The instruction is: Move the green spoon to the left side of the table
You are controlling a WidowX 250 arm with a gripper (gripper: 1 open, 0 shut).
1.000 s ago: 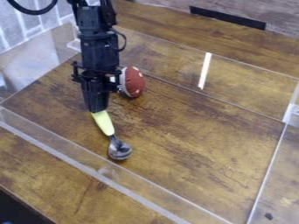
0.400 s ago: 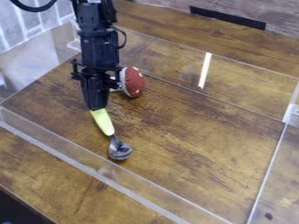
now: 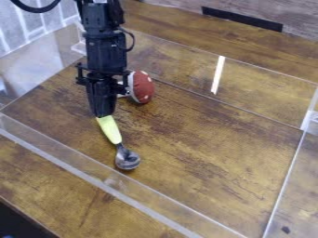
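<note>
Table (image 3: 236, 139) boxed by low clear walls (image 3: 50, 149); wide bare wood at picture-right, tighter at left. One green spoon (image 3: 114, 135) lies near the front wall, bowl toward it, handle tip at the one gripper (image 3: 102, 112) — fingers drawn together, pointing down; whether they pinch the handle is unclear. One toy mushroom (image 3: 141, 86) sits just behind.

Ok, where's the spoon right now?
In the camera view, the spoon lies left of centre on the table, handle tip at the fingers, bowl toward the near wall, mushroom just behind it.
</note>
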